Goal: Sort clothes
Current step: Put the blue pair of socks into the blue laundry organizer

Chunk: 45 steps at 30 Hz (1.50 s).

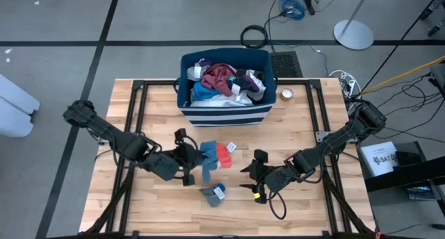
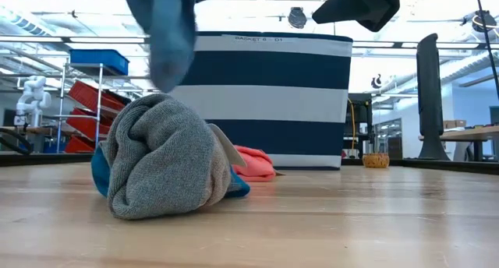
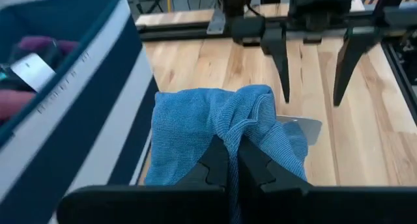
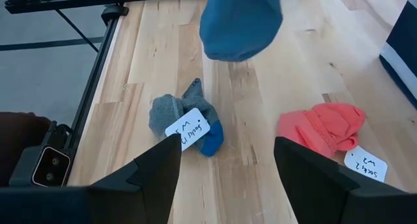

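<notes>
While the left gripper (image 3: pixel 233 160) is clamped on a lifted blue cloth (image 3: pixel 215 123), the right gripper (image 4: pixel 227 162) is held open opposite, empty.

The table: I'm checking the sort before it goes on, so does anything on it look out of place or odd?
Nothing looks damaged or spilled. The left gripper is shut on a blue cloth, held in the air. A grey and blue sock bundle and a red-orange piece, both tagged, lie loose on the table. The navy striped bin stands upright. The right gripper is open.
</notes>
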{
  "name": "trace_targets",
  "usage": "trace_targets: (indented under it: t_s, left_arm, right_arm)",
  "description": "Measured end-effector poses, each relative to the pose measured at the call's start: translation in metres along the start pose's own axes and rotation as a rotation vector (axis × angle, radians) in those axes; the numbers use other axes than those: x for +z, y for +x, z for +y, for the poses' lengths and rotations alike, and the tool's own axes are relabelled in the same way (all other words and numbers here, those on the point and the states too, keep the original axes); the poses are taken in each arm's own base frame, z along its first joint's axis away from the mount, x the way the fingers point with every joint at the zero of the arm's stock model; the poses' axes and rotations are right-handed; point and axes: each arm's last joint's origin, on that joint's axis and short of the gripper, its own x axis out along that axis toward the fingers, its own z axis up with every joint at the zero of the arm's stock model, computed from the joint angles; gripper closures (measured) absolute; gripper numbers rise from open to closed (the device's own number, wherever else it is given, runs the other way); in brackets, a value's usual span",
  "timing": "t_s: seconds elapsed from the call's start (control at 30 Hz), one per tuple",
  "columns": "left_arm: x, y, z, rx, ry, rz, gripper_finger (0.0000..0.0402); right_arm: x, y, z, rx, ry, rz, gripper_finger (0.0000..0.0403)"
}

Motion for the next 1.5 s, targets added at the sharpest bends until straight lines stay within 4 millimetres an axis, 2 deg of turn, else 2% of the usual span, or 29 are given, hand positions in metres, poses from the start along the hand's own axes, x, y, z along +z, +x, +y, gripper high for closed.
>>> trace_targets:
  t_s: [0.17,0.43,0.6,0.77,0.97,1.17,1.37,1.5]
  left_arm:
    - [0.014,-0.006,0.004,0.014,0.032,-0.038,0.0396]
    - [0.039,-0.010,0.021,0.050,0.077,-0.088,0.0396]
    - [0.056,-0.010,0.037,0.063,0.116,-0.115,0.0395]
    - [0.075,-0.010,0.062,0.045,0.121,-0.145,0.0394]
    - [0.101,-0.015,0.104,0.070,0.125,-0.216,0.0393]
    - [0.125,-0.022,0.161,0.239,0.123,-0.324,0.0392]
    - [0.129,-0.016,0.224,0.341,0.041,-0.412,0.0391]
    - [0.122,0.006,0.259,0.336,-0.031,-0.406,0.0391]
  right_arm:
    - [0.000,0.000,0.000,0.000,0.001,0.000,0.0170]
    - [0.000,0.000,0.000,0.000,0.004,0.000,0.0170]
    - [0.000,0.000,0.000,0.000,0.005,-0.001,0.0170]
    - [0.000,0.000,0.000,0.000,0.005,-0.001,0.0170]
    - [0.000,0.000,-0.001,-0.003,0.006,-0.001,0.0170]
    - [0.002,0.002,-0.005,-0.015,0.014,-0.003,0.0170]
    - [0.004,0.004,-0.009,-0.032,0.022,-0.007,0.0170]
    - [0.005,0.005,-0.011,-0.038,0.026,-0.007,0.0170]
